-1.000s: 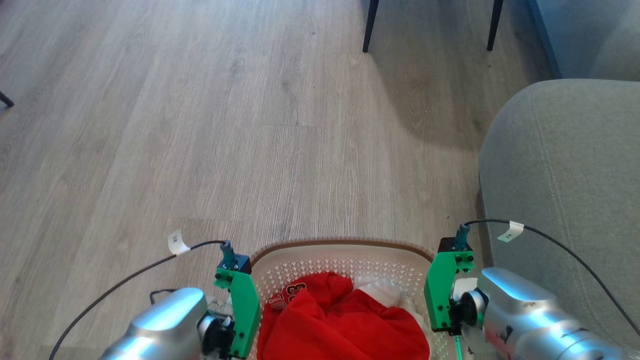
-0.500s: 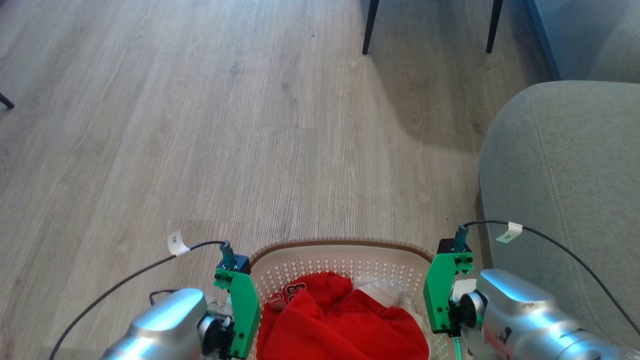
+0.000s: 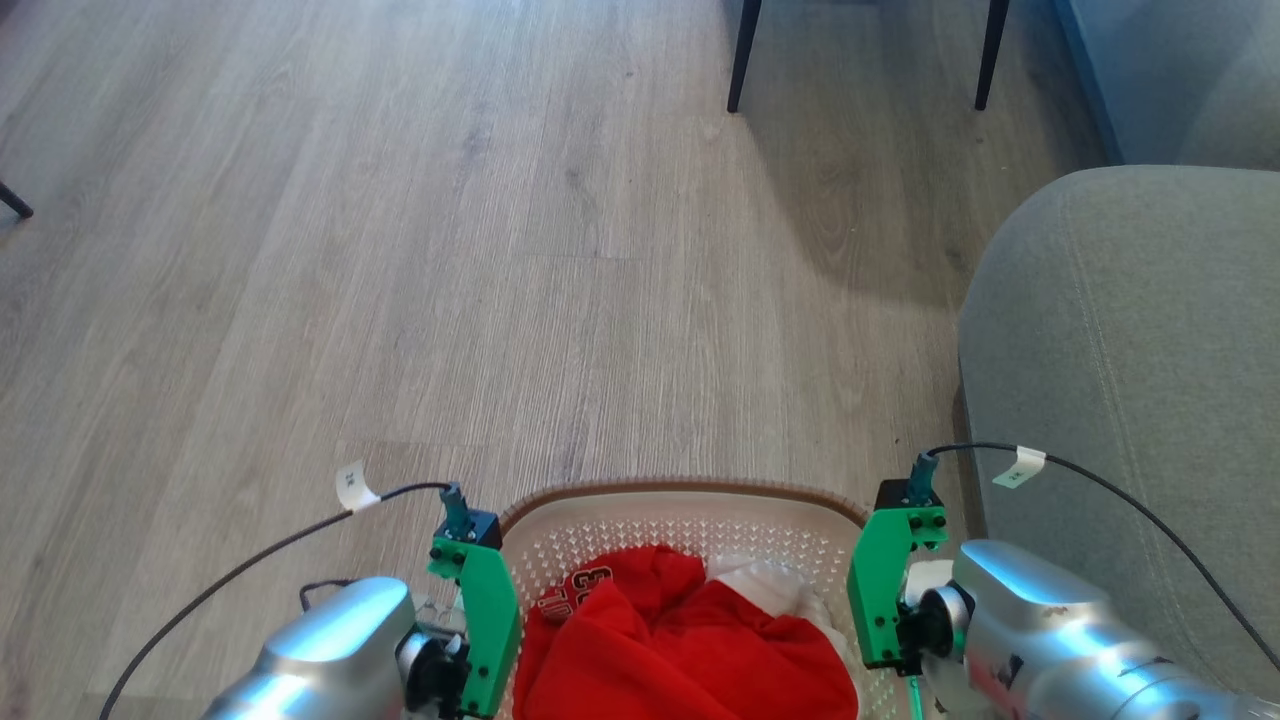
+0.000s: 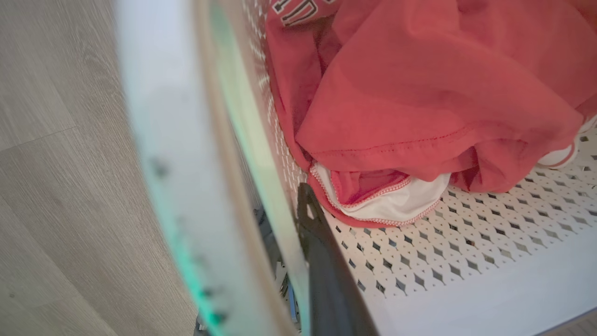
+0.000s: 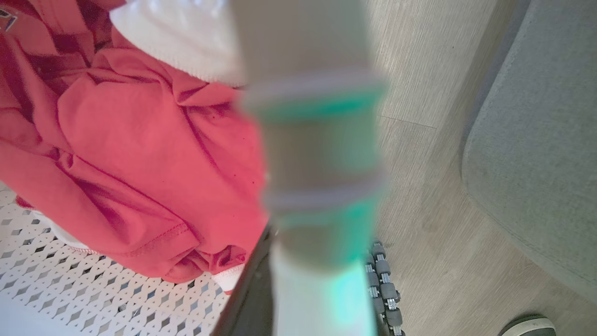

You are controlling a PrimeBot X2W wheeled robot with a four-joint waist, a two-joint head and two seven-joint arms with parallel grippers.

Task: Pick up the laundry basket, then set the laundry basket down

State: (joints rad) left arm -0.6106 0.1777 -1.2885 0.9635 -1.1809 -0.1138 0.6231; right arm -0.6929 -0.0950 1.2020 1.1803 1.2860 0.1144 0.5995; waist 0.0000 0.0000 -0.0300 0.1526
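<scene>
Over the last second the wooden floor, the two dark chair legs and the grey sofa have slid slightly down the head view. The laundry basket and both arms keep the same spot in that view, so the camera has moved and the basket has gone with the robot.

The basket sits between the two arms at the bottom of the head view, with its brown rim curving across its far end. Its right side is near the sofa's front. I cannot tell whether its base touches the floor.

The left tool is closed on the basket's left side. One dark finger lies inside against the perforated wall, the other sits outside it, and the rim runs up between them. The right tool grips the right side the same way, with a dark finger inside and a finger with grey ribbed pads outside over the floor.

A crumpled red garment with lettering covers most of the basket's bottom. A white cloth shows at its far right edge, and more white fabric peeks from under the red hem near the left wall. Each wrist carries a black cable with a white tag.
</scene>
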